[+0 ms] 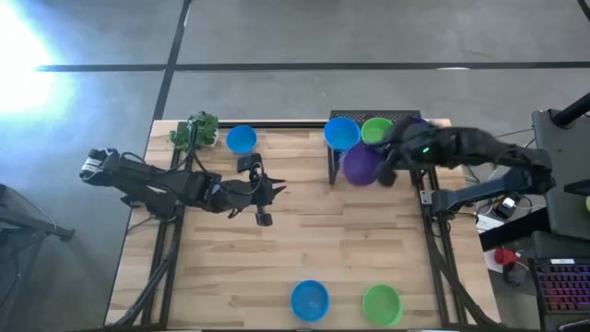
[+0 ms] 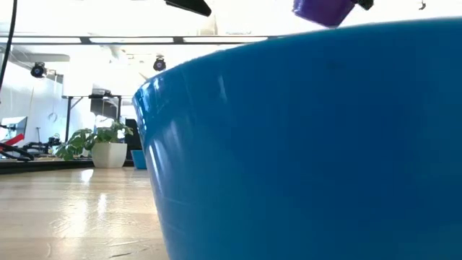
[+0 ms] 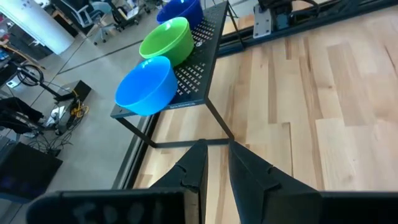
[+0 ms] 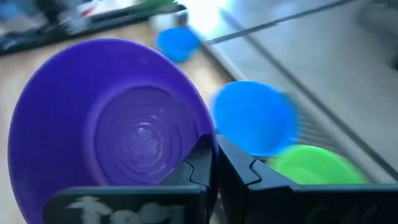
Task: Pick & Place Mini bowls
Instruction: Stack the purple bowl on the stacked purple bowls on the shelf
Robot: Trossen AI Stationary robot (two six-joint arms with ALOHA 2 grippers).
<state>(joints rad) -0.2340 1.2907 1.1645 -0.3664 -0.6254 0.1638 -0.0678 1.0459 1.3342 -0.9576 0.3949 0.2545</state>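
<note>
My right gripper (image 4: 214,152) is shut on a purple mini bowl (image 4: 112,134), which hangs in the air beside the black rack (image 1: 334,166) at the table's far right. A blue bowl (image 1: 341,132) and a green bowl (image 1: 375,130) stand on that rack. Another blue bowl (image 1: 241,138) sits at the far left, and a blue one (image 1: 310,300) and a green one (image 1: 382,302) sit by the near edge. My left gripper (image 1: 273,191) hovers over the table's left middle, a little open and holding nothing (image 3: 216,165). My right gripper pinches the purple bowl's rim (image 4: 208,138), one finger inside the bowl and one outside. The bowl is lifted clear of the table (image 2: 325,9) and tipped, its hollow turned toward the wrist camera.
A small leafy plant (image 1: 194,132) stands at the far left corner, next to the blue bowl. In the low view the near blue bowl (image 2: 303,144) fills most of the picture. Bare wood (image 1: 323,240) spans the table's middle.
</note>
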